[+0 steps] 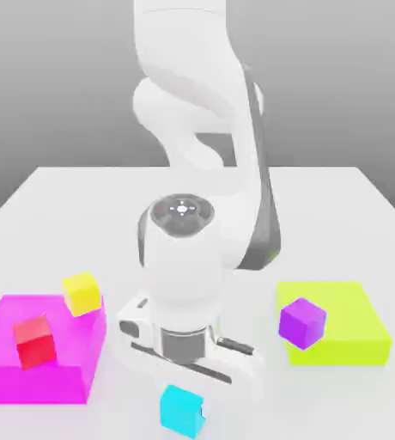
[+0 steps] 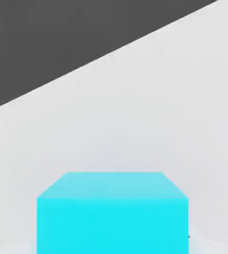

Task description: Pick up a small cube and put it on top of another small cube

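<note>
The small cyan cube (image 1: 182,411) rests on the white table near its front edge. My gripper (image 1: 184,400) has come straight down over it, and the white hand is just above the cube's top. The jaws are shut on the cyan cube, and a dark fingertip shows at its right side. Seen from the hand view, the cyan cube (image 2: 112,213) lies very close, right under the hand. The small red cube (image 1: 34,340) sits on a magenta platform (image 1: 21,378) at the exterior view's left, well apart from the gripper.
A yellow cube (image 1: 82,293) stands at the magenta platform's far corner. A purple cube (image 1: 302,322) sits on a lime platform (image 1: 347,331) at the exterior view's right. The arm's body rises behind the hand over the white table (image 1: 81,215).
</note>
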{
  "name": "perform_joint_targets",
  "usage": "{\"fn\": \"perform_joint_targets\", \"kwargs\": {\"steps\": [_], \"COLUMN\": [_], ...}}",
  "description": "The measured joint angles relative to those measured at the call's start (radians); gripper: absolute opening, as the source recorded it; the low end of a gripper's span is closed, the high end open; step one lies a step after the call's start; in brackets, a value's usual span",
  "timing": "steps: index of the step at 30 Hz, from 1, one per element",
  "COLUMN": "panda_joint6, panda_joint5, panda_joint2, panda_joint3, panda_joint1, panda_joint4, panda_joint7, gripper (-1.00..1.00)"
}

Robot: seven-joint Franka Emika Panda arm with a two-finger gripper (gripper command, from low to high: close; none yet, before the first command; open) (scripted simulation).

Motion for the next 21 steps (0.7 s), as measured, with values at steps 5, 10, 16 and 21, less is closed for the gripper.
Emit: {"fn": "perform_joint_targets", "kwargs": {"steps": [5, 10, 16, 21], "panda_joint6": [-0.192, -0.354, -0.236, -0.242], "panda_joint5": [0.023, 0.057, 0.075, 0.072], "panda_joint2": [-0.171, -0.302, -0.208, -0.212], "panda_joint3": [-0.097, -0.189, -0.161, -0.161], "panda_joint1": [-0.095, -0.294, -0.296, -0.294], "panda_joint4": [0.019, 0.053, 0.029, 0.03], "panda_joint7": [0.063, 0.143, 0.14, 0.142], "gripper": [-1.0, -1.0, 1.0, 1.0]}}
